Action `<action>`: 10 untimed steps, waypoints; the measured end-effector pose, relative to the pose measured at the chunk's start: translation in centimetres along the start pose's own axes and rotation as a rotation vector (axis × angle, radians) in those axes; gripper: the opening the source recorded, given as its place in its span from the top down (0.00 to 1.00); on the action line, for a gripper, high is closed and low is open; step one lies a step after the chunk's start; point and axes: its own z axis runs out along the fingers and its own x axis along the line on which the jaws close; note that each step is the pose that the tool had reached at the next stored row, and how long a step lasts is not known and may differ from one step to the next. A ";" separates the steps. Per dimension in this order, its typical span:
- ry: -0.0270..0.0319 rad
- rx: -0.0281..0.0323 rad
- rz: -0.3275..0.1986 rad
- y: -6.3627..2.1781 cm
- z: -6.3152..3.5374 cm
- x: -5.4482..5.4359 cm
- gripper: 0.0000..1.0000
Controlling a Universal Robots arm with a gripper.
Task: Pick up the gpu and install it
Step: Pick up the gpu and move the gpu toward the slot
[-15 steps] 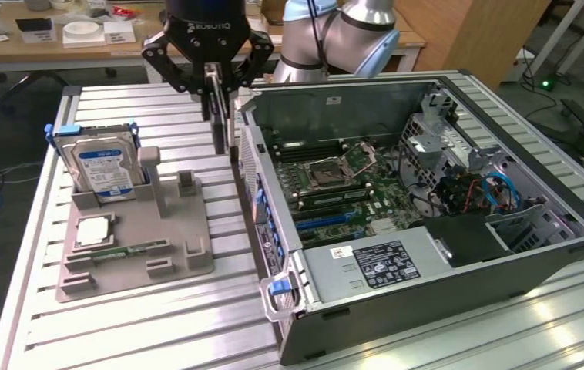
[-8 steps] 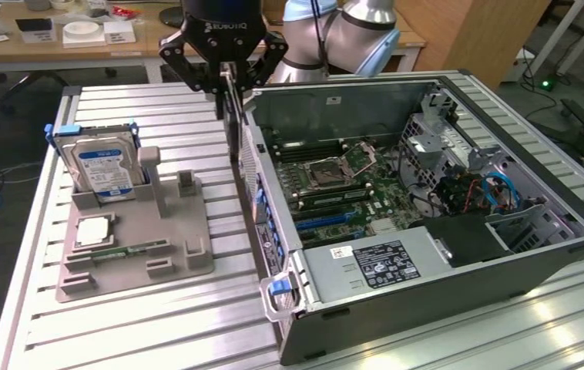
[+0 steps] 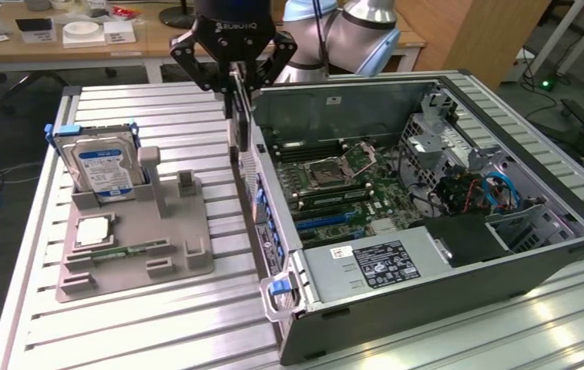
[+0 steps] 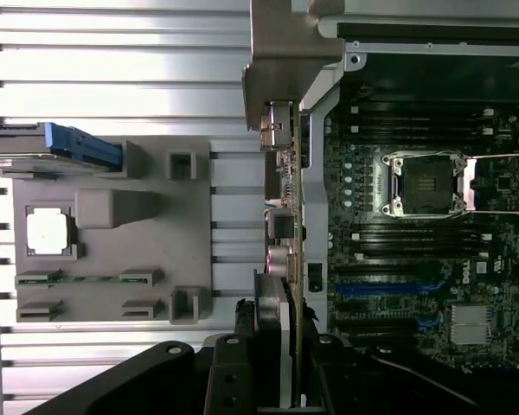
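Exterior view: the gpu (image 3: 240,127) is a thin, flat black card seen edge-on. It hangs in the air with its long axis level, running from front to back, and its faces turned toward the exterior view's left and right. Its near end is pinched in the hand (image 3: 239,91), whose black jointed metal fingers are drawn in narrow against both faces. In the wrist view a dull, pale metal bracket (image 4: 285,52) with a bent lip sits at the card's far end, toward the top of the view. The card hangs nearer the counter's far edge than its near one. It is just beside the port-studded end wall of the open computer case (image 3: 538,254), on the outer side of that wall and not inside the box. The case is a dark sheet-metal box lying on its side. It holds a green motherboard (image 3: 344,185) with a square silver socket and long black and blue slots, a grey labelled power supply (image 3: 374,266) and looped blue cables (image 3: 503,193). On the card's other side, toward the counter's edge at the exterior view's left, lies a matte grey moulded tray (image 3: 132,262). A silver hard drive (image 3: 102,166) with a blue-white label stands upright in it. A square pale chip (image 3: 94,231) lies flat and a narrow green memory stick (image 3: 128,250) stands on its long edge in its pockets. The counter (image 3: 169,324) is ribbed, glossy aluminium slats.
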 end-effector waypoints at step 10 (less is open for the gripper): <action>0.0000 -0.0001 0.000 0.07 0.11 -3.0 0.72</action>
